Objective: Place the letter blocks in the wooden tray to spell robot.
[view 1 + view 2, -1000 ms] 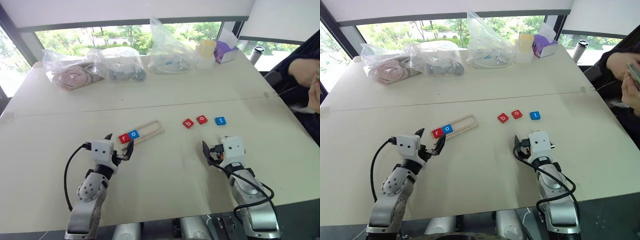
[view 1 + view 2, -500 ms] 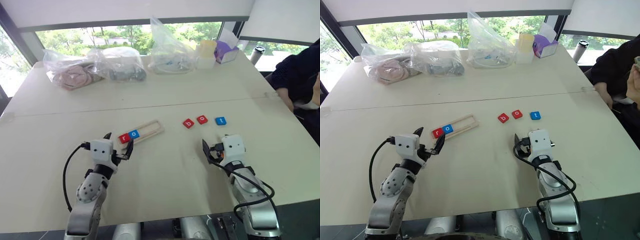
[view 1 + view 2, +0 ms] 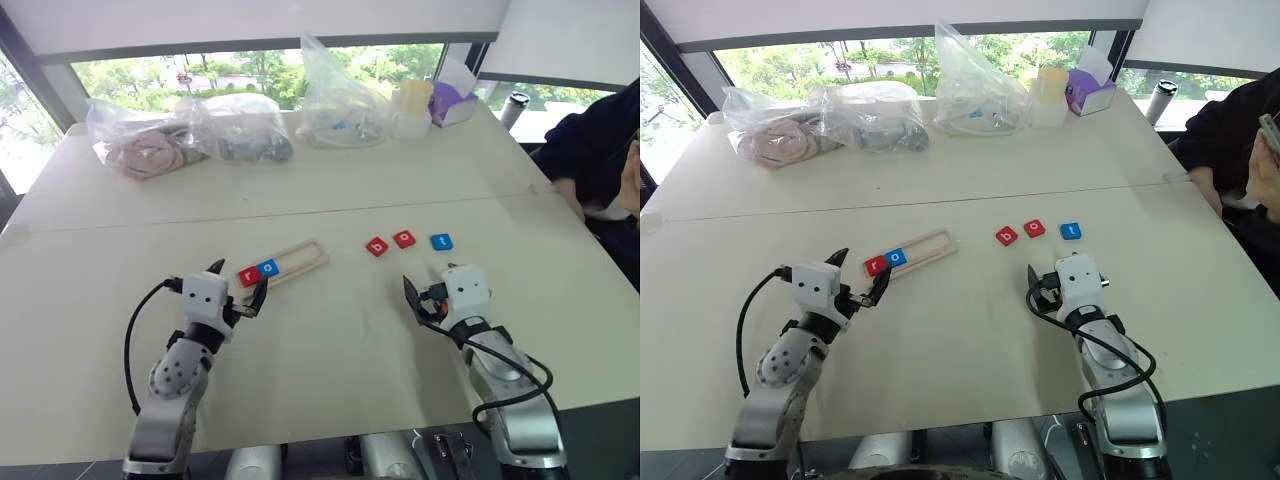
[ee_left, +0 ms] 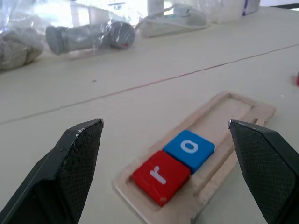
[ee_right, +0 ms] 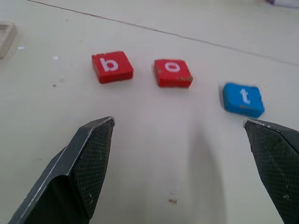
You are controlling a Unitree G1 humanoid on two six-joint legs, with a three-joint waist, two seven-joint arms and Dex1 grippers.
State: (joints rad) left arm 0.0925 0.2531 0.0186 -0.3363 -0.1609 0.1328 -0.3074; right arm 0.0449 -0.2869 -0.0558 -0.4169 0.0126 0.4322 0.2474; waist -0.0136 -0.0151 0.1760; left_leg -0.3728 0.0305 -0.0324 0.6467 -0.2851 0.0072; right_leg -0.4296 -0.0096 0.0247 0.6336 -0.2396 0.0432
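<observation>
Wooden tray (image 3: 284,264) lies angled near the middle of the table (image 3: 330,390), toward its left side. Red r block (image 4: 161,176) and blue o block (image 4: 189,148) sit touching at its near end; the rest of the slot is bare, awaiting three letters. Red b block (image 5: 112,66), red o block (image 5: 172,73) and blue t block (image 5: 242,99) lie in a loose row right of the tray, already in spelling order. Left gripper (image 3: 236,288) hovers just short of the tray, fingers wide apart, empty. Right gripper (image 3: 428,298), likewise spread and empty, faces the row.

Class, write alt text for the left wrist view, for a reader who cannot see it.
A pale wooden tray on a table holds a red r block and a blue o block side by side at one end. The open left gripper frames them.
</observation>
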